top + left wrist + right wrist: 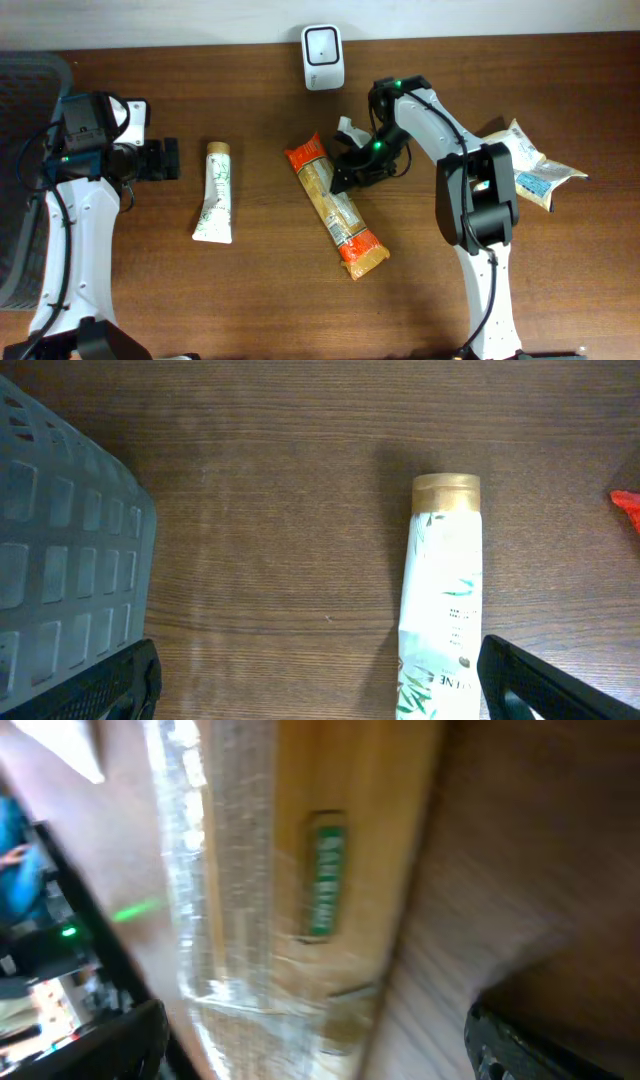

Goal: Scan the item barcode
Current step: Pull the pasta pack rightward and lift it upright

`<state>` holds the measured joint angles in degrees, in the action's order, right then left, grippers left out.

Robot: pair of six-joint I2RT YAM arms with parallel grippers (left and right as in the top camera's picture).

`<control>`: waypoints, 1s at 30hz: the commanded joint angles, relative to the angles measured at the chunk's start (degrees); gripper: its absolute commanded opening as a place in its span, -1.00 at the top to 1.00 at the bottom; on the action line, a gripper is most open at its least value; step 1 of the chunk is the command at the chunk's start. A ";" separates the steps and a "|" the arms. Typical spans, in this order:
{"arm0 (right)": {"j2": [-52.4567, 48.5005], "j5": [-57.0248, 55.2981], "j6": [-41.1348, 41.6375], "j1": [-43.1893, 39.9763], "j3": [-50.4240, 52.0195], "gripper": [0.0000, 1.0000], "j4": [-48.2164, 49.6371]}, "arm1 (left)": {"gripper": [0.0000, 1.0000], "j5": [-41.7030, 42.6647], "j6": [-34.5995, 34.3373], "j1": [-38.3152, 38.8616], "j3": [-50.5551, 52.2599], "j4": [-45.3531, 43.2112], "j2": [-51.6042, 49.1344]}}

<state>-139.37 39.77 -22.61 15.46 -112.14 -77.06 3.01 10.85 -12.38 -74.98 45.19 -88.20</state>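
A white barcode scanner (323,57) stands at the back centre of the table. A long orange-ended pasta packet (335,210) lies flat and diagonal in the middle. My right gripper (345,170) hovers at the packet's upper end, open. In the right wrist view the blurred packet (270,870) fills the space between the spread fingers of that gripper (320,1040). A white tube with a gold cap (215,192) lies to the left. My left gripper (165,160) is open beside it. The left wrist view shows the tube (440,610) just inside the right finger (540,680).
A grey plastic basket (20,180) sits at the far left edge, also seen as a basket wall (60,560) in the left wrist view. One crinkled snack bag lies at the right behind the right arm. An orange packet corner (628,508) peeks in there.
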 commanded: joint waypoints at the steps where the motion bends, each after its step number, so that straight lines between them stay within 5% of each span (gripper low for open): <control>1: -0.74 7.45 -4.61 0.59 4.94 -0.77 2.05 | -0.98 0.39 -0.33 -0.15 -0.15 -0.09 0.02; 4: -0.74 8.66 -0.74 3.78 11.47 -0.22 10.86 | -0.98 0.39 -0.33 -0.13 -0.15 -0.09 0.02; 8: -0.74 8.52 1.75 4.72 12.50 0.92 13.27 | -0.98 0.39 -0.33 -0.15 -0.15 -0.09 0.02; 13: 2.03 3.15 2.16 3.65 1.68 0.92 3.72 | -0.98 0.39 -0.33 -0.15 -0.15 -0.09 0.02; 16: 7.52 -28.50 21.51 5.95 -13.62 0.92 -5.68 | -0.98 0.39 -0.33 -0.15 -0.15 -0.09 0.02; 18: 7.50 -43.08 30.21 9.27 -14.64 0.92 -7.02 | -0.98 0.39 -0.33 -0.15 -0.15 -0.09 0.02; 23: 0.35 -55.74 38.16 21.07 -10.95 0.92 -5.03 | -0.98 0.39 -0.33 -0.13 -0.15 -0.09 0.02; 26: -0.17 -54.49 37.75 20.87 -10.93 0.53 -4.09 | -0.98 0.39 -0.33 -0.13 -0.15 -0.09 0.02; 27: -0.20 -50.95 35.21 20.35 -10.93 0.14 -3.65 | -0.98 0.39 -0.33 -0.15 -0.15 -0.09 0.02; 30: -0.70 -48.26 33.70 19.65 -10.84 -0.17 -2.84 | -0.98 0.39 -0.33 -0.13 -0.15 -0.09 0.02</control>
<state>-138.63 -10.85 12.56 35.66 -123.50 -80.18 3.01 10.85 -12.38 -74.98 45.19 -88.20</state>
